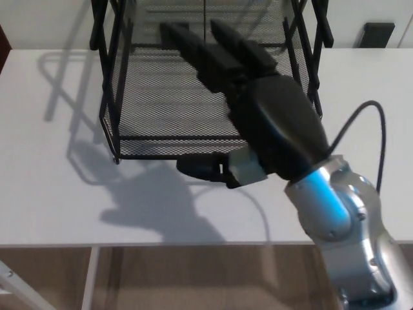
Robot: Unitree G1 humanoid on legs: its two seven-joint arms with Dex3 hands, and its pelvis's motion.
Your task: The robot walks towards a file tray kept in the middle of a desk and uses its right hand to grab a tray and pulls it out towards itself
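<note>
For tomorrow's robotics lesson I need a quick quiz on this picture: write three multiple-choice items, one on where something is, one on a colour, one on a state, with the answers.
1. Where are the two long fingers of the right hand?
A. Over the mesh floor of the file tray
B. Flat on the desk left of the tray
C. Below the desk edge

2. What colour is the file tray?
A. White
B. Black
C. Red

3. What is the state of the right hand?
A. Shut on the tray's front rim
B. Shut on a cable
C. Open, holding nothing

Answers:
1 A, the fingers reach in above the mesh while the thumb stays outside the front rim.
2 B, the wire mesh and frame are black.
3 C, fingers and thumb are spread apart and have not closed on the rim.
</note>
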